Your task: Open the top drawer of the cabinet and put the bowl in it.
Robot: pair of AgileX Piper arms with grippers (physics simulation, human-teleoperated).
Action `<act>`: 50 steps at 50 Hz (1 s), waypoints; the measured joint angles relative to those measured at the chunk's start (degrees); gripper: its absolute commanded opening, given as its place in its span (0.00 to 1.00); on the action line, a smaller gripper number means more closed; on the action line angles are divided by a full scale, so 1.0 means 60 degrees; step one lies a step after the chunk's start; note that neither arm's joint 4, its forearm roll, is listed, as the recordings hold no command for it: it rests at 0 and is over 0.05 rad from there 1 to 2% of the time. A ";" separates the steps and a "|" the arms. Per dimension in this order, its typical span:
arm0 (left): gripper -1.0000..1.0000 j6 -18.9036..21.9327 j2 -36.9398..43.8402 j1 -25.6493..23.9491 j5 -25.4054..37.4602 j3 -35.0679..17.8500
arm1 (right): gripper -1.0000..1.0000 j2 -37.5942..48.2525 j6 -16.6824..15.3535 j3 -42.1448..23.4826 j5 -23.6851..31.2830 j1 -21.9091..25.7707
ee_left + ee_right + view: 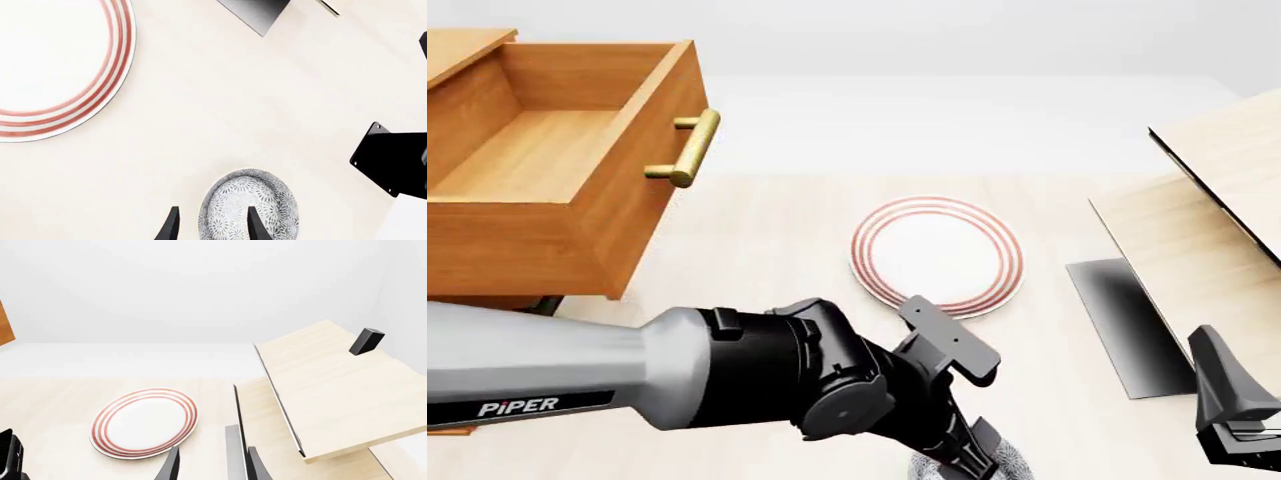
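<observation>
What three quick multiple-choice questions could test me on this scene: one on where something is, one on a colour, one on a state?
1. Where does the bowl lie?
A. inside the drawer
B. on the table, under the left tool
C. on the plate

2. What colour are the rings on the plate?
A. red
B. green
C. black

3. How does the top drawer stand?
A. shut
B. pulled out and holding nothing
C. pulled out with the bowl in it

Answers:
1. B: the left wrist view shows the bowl on the table between the tool's fingertips.
2. A: red rings circle its white middle.
3. B: the front view shows its bare wooden floor.
</observation>
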 measured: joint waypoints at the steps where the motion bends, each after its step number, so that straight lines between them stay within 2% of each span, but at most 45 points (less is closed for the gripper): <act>1: 1.00 -0.0011 0.0018 -0.0004 -0.0026 0.0014 | 1.00 0.0000 0.0000 0.0000 0.0000 0.0000; 29: 1.00 -0.0209 0.0127 0.0139 -0.0569 0.0545 | 1.00 -0.0001 0.0000 0.0000 0.0000 0.0000; 50: 1.00 -0.0540 0.0600 -0.0075 -0.0947 0.0566 | 1.00 -0.0002 0.0000 0.0000 -0.0001 0.0001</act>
